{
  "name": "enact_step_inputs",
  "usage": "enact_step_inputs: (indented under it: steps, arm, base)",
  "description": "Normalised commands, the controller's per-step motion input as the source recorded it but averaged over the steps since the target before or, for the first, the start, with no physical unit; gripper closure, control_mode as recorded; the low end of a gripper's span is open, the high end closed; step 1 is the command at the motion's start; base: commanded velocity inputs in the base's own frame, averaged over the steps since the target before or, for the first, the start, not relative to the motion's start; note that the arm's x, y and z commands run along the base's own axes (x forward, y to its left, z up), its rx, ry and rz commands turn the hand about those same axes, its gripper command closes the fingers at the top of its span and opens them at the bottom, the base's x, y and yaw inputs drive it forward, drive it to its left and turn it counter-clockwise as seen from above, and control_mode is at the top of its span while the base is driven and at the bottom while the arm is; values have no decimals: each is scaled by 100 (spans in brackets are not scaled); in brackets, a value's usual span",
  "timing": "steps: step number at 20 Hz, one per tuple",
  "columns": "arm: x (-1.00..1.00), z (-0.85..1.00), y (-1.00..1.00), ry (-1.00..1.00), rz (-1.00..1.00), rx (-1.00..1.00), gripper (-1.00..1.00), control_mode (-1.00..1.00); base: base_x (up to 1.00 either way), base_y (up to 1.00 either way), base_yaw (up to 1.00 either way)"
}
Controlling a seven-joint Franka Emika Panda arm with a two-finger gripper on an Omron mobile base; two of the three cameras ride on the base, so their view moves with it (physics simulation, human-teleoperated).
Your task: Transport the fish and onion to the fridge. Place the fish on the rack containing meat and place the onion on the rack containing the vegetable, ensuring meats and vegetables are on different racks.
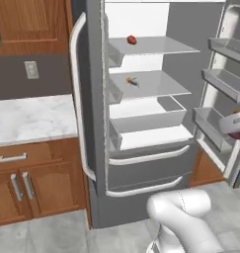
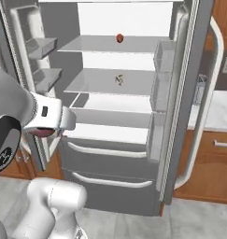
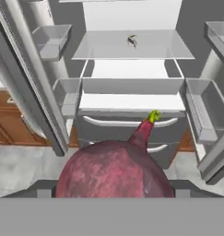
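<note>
The fridge [image 2: 180,93] stood open, its shelves at twelve o'clock in the hand view. The gripper [image 1: 236,129] held the onion [image 3: 114,170] between widely spread fingers, low at six o'clock. A small item [image 2: 118,80] lay on the middle shelf, a red-brown lump [image 2: 119,38] above. Best to raise the onion level, then advance slowly onto the vegetable's shelf.
</note>
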Motion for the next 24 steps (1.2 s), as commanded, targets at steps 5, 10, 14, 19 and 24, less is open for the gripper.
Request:
enact_step_inputs:
  steps: [5, 10, 14, 19, 24]
  arm:
    - [0, 0, 0, 0, 0, 0, 100, 100]
    - [0, 0, 0, 0, 0, 0, 100, 100]
    - [0, 0, 0, 0, 0, 0, 100, 100]
    - [0, 0, 0, 0, 0, 0, 100, 100]
    - [0, 0, 0, 0, 0, 0, 100, 100]
  base:
    - [100, 0, 0]
    - [100, -6, 0]
    - [43, -49, 9]
    - [10, -2, 1]
    - [87, 10, 0]
